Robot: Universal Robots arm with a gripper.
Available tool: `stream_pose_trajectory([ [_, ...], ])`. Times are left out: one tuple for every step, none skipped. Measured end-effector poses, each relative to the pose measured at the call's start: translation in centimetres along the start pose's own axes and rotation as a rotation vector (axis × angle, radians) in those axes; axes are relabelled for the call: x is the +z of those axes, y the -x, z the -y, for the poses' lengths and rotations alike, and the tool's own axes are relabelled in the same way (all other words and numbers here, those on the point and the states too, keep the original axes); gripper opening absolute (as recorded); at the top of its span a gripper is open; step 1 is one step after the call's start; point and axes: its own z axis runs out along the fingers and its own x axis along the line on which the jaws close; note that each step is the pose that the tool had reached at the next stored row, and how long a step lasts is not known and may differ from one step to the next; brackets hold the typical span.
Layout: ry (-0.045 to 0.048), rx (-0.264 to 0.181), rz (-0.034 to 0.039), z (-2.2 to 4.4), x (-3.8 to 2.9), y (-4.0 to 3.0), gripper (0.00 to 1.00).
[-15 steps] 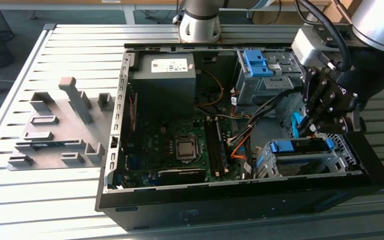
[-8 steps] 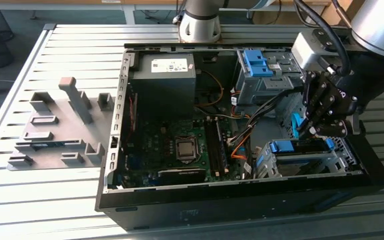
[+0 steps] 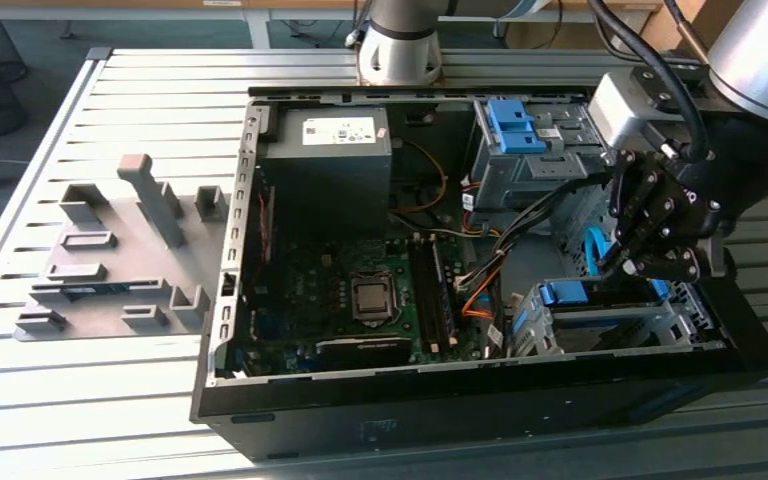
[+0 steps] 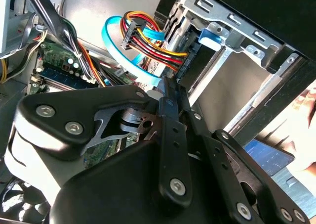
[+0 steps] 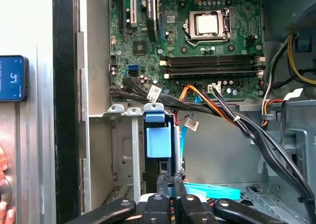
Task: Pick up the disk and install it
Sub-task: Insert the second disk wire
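Observation:
The disk sits inside the grey drive cage [image 3: 611,322] at the front corner of the open computer case, on the exterior view's right. Its blue carrier frame [image 3: 576,292] shows at the cage mouth. In the first wrist view the carrier's blue tab [image 5: 158,141] lies just ahead of my fingertips. The silver body is mostly hidden by the cage. My gripper [image 3: 635,268] hangs directly over that cage. Its two black fingers [image 5: 163,183] are nearly closed, with most likely the light-blue cable between them. In the second wrist view the gripper [image 4: 166,92] points at the cage opening [image 4: 232,61].
A bundle of black, orange and light-blue cables [image 5: 207,103] crosses beside the cage. The motherboard [image 3: 357,290] and grey power-supply box [image 3: 328,150] fill the case, and a second blue bracket [image 3: 511,125] sits in the upper cage. A grey fixture plate [image 3: 117,255] lies outside. A phone [image 5: 12,78] and a person's hand [image 5: 3,206] are beside the case.

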Motion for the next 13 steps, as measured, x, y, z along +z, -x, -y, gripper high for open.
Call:
stream_pose_trajectory([
  [0.0, 0.001, 0.0001, 0.04, 0.02, -0.05, 0.16],
  [0.0001, 0.002, 0.0, 0.06, 0.03, -0.11, 0.16],
  [0.0001, 0.003, 0.0, 0.07, 0.05, -0.16, 0.16],
  [0.0001, 0.004, 0.0001, 0.07, 0.08, -0.19, 0.16],
  [0.0002, 0.004, 0.0001, 0.07, 0.11, -0.2, 0.16],
  [0.0002, 0.005, 0.0, 0.08, 0.12, -0.2, 0.16],
  [0.0002, 0.005, -0.0001, 0.08, 0.13, -0.2, 0.16],
  [0.0002, 0.006, 0.0, 0.08, 0.15, -0.2, 0.16],
  [0.0002, 0.006, 0.0, 0.08, 0.17, -0.2, 0.16],
  [0.0003, 0.007, 0.0003, 0.09, 0.18, -0.2, 0.16],
  [0.0003, 0.008, 0.0005, 0.1, 0.19, -0.2, 0.16],
  [0.0003, 0.008, 0.0008, 0.11, 0.2, -0.19, 0.16],
  [0.0003, 0.008, 0.0009, 0.14, 0.2, -0.19, 0.16],
])
